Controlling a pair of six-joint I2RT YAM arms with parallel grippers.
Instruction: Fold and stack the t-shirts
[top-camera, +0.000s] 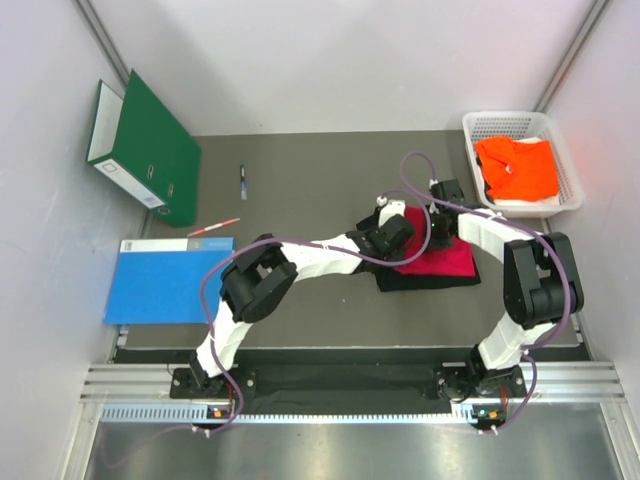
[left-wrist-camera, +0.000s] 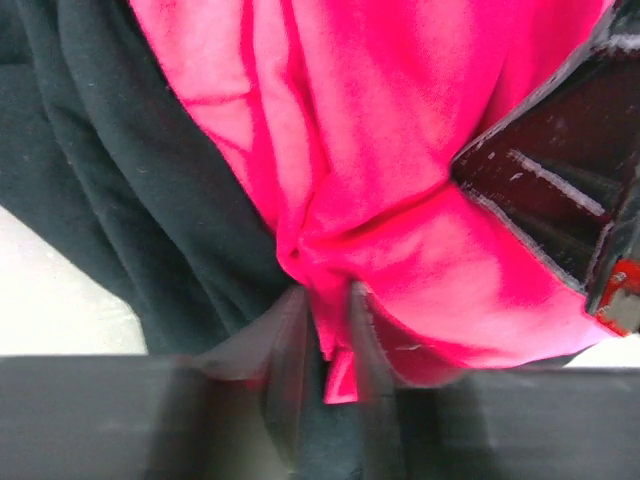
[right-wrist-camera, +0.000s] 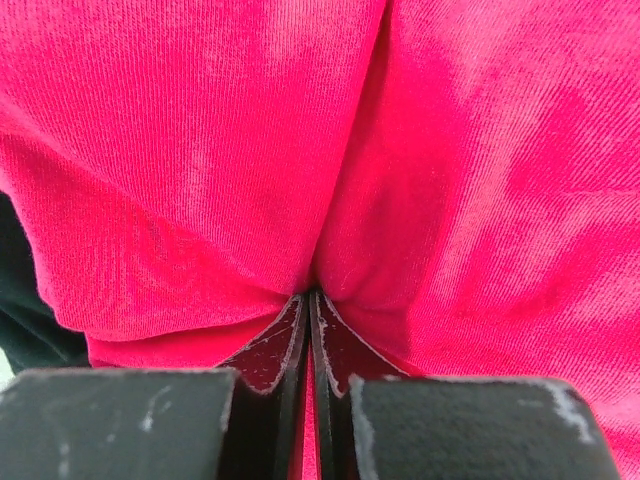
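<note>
The crimson red t-shirt (top-camera: 440, 258) lies on the black t-shirt (top-camera: 392, 281) at mid-table. My left gripper (top-camera: 388, 232) is closing on a bunched fold of the red shirt (left-wrist-camera: 400, 250), with the black shirt (left-wrist-camera: 130, 200) beneath. My right gripper (top-camera: 442, 222) is shut on the red shirt (right-wrist-camera: 200, 150), cloth pinched between its fingers (right-wrist-camera: 345, 355). The right gripper's finger also shows in the left wrist view (left-wrist-camera: 560, 190). The orange t-shirt (top-camera: 518, 166) lies in the white basket (top-camera: 480, 125) at the far right.
A green binder (top-camera: 150, 155) stands at the far left. A flat blue sheet (top-camera: 165, 280) lies near the left edge. A pen (top-camera: 242, 181) and a red pencil (top-camera: 213, 228) lie on the grey mat between them.
</note>
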